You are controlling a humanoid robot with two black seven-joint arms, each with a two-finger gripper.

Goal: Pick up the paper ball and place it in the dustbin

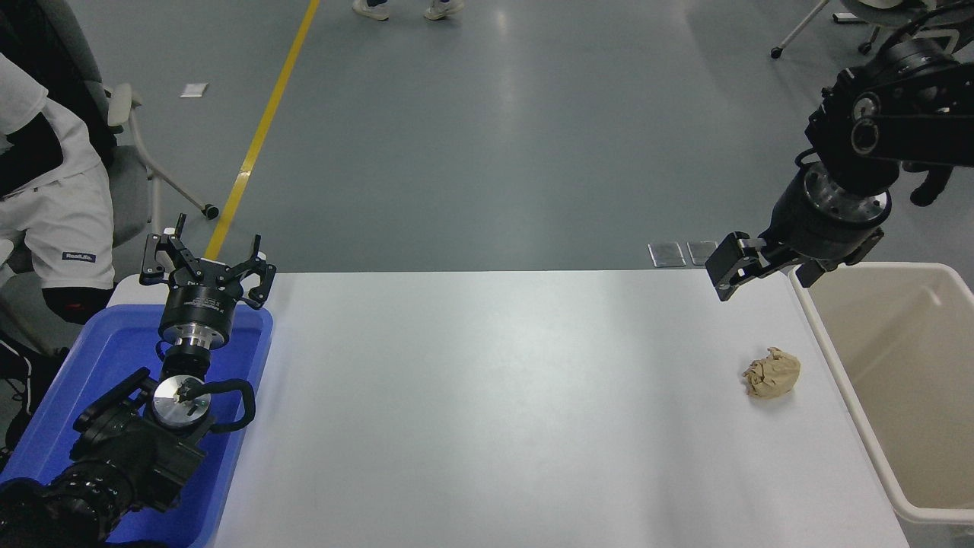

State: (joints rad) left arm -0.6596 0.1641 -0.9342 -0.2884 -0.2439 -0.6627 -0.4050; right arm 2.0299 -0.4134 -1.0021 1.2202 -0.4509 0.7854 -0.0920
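One crumpled tan paper ball (771, 373) lies on the white surface (494, 411) beside the cream plastic dustbin (852, 403). Both black tools, left (207, 262) and right (740, 266), hang released above the table.

The dustbin (898, 380) runs off the right and bottom edges, so its right side and base are cut away. The right gripper (749, 270) shows only part of its fingers, the rest hidden behind the wrist. The blue tray (243, 396) is largely covered by the left arm and cropped at bottom left.
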